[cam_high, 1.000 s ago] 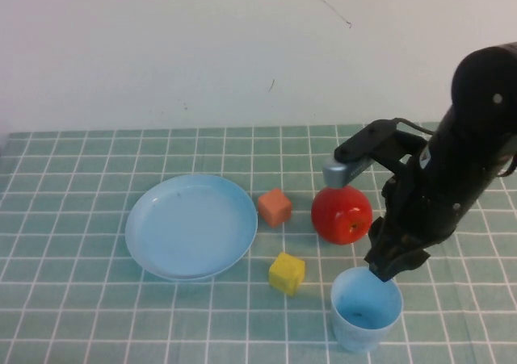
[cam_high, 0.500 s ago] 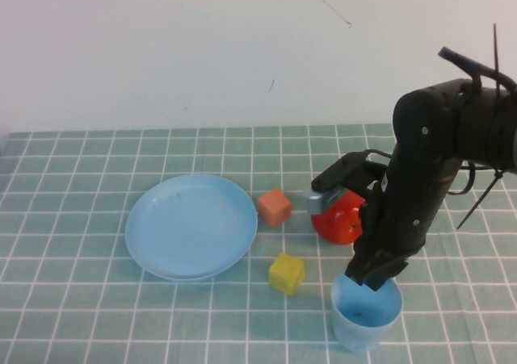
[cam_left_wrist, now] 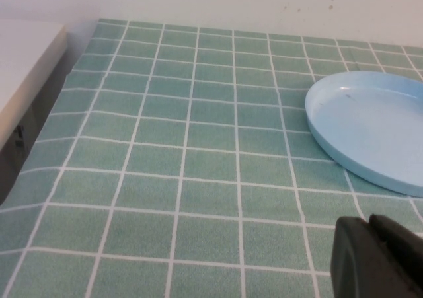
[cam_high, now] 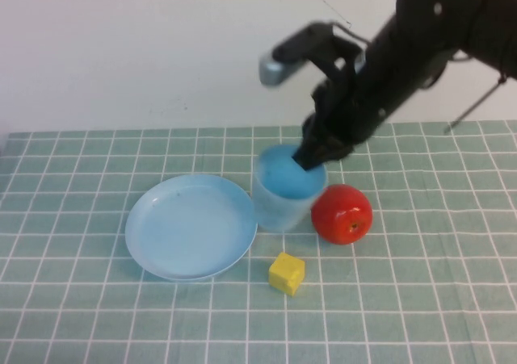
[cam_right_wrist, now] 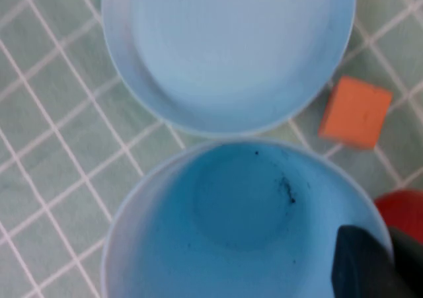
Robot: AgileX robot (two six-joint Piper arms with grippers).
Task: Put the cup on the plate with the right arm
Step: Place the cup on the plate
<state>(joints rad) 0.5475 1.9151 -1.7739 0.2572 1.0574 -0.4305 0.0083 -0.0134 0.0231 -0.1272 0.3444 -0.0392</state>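
The light blue cup (cam_high: 284,193) hangs upright in my right gripper (cam_high: 317,156), which is shut on the cup's rim on the side toward the apple. The cup is held off the table, just right of the light blue plate (cam_high: 191,227), which is bare. In the right wrist view the cup (cam_right_wrist: 244,219) fills the lower part, one finger inside and one outside its rim, my right gripper (cam_right_wrist: 382,245) clamped on it, the plate (cam_right_wrist: 225,40) beyond. My left gripper (cam_left_wrist: 378,258) shows only in the left wrist view, shut and empty, low over the cloth near the plate (cam_left_wrist: 370,126).
A red apple (cam_high: 342,213) sits right of the cup. A yellow cube (cam_high: 287,273) lies in front of the cup. An orange cube (cam_right_wrist: 355,111) lies by the plate's rim, hidden behind the cup in the high view. A green checked cloth (cam_high: 97,315) covers the table.
My right arm has lifted the cup from the front right of the table and carried it left and away, to beside the plate's right edge. The orange cube is now hidden behind it.
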